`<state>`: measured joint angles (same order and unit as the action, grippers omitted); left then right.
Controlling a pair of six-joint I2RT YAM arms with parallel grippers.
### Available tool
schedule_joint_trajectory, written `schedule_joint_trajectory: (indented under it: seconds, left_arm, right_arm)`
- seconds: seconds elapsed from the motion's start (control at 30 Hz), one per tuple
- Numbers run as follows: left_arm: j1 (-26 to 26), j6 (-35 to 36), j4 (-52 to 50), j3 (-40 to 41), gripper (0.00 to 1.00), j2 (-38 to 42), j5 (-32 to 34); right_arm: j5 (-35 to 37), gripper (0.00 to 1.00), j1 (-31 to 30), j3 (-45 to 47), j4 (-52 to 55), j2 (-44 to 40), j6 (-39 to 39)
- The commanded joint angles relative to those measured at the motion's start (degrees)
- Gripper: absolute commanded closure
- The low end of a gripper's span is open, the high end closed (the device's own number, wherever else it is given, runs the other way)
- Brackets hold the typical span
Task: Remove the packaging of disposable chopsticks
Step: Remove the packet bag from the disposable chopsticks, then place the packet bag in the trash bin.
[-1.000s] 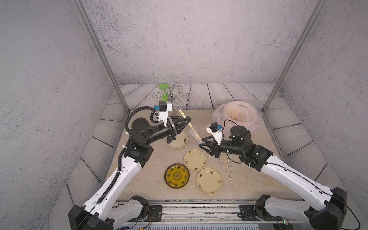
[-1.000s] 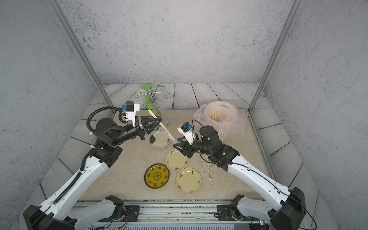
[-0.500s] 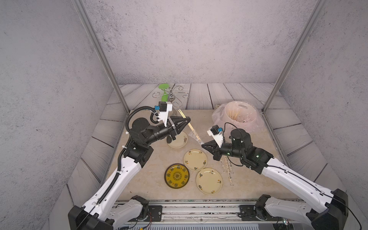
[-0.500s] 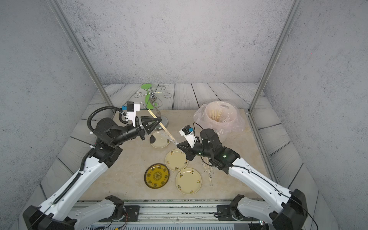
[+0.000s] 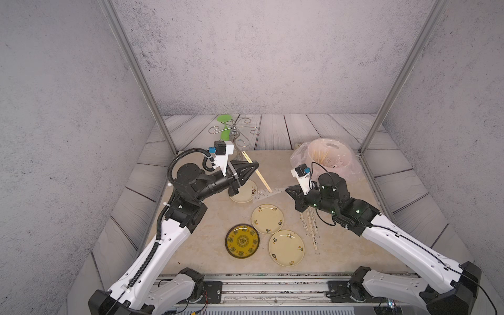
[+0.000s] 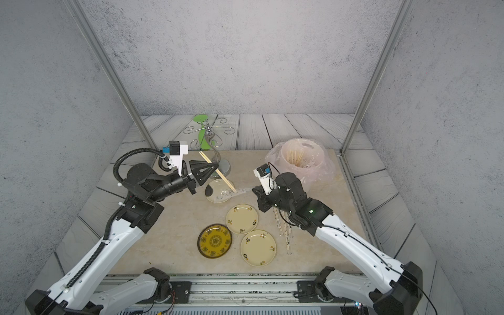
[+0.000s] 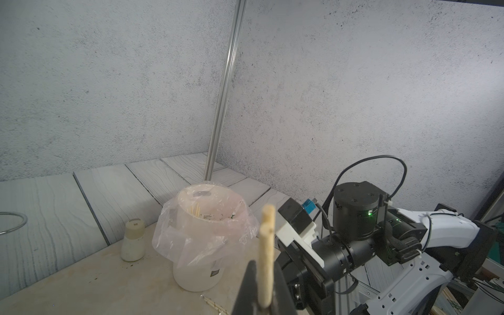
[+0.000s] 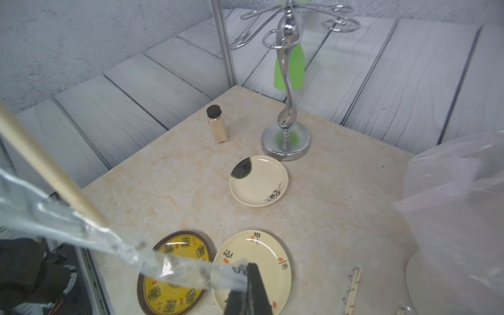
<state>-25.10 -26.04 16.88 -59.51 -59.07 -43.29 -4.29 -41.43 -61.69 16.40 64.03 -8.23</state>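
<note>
My left gripper (image 5: 255, 169) (image 6: 216, 165) is shut on the disposable chopsticks (image 5: 261, 178) (image 6: 223, 177), a pale pair slanting down over the table. In the left wrist view the chopsticks (image 7: 266, 253) stand up between the fingers of the left gripper (image 7: 264, 270). My right gripper (image 5: 286, 188) (image 6: 253, 188) (image 8: 249, 268) is shut on one end of the packaging (image 5: 276, 190) (image 6: 240, 191) (image 8: 177, 270). This clear printed sleeve stretches to the lower tip of the chopsticks (image 8: 49, 169), and only that tip is inside it. More wrapped pairs (image 5: 311, 229) (image 6: 285, 231) lie under the right arm.
A cream plate with a black patch (image 5: 244, 192) lies below the sleeve. Two cream plates (image 5: 267, 218) (image 5: 286, 246) and a yellow plate (image 5: 242, 241) lie nearer the front. A white bin in a pinkish bag (image 5: 327, 158) stands back right, and a chrome stand (image 5: 234, 131) and a spice bottle (image 8: 218, 124) back left.
The right gripper, open a second ago, has shut on the sleeve's end and drawn slightly right, pulling the sleeve down the chopsticks to their lower tip. The left arm has stayed still.
</note>
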Motion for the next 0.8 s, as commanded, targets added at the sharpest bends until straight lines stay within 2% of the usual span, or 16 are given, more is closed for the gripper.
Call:
schedule_joint_trajectory:
  seconds: [0.0,0.2,0.5,0.77]
  left_arm:
    - [0.6,0.6,1.2,-0.8,1.00,1.0,-0.6]
    - [0.6,1.5,0.6,-0.6,1.00,1.8,-0.2]
    - [0.4,3.9,-1.7,-0.9,1.00,0.4,1.8]
    - [-0.4,7.7,-5.1,-1.3,1.00,0.3,3.5]
  right_arm:
    - [8.9,1.00,1.6,-3.7,2.4,1.1,1.5]
    - [15.0,1.00,4.6,-8.8,4.3,2.2,5.7]
    - [20.8,1.00,13.9,-14.6,6.4,4.7,7.4]
    - [19.6,1.00,23.1,-17.0,8.4,7.1,5.7]
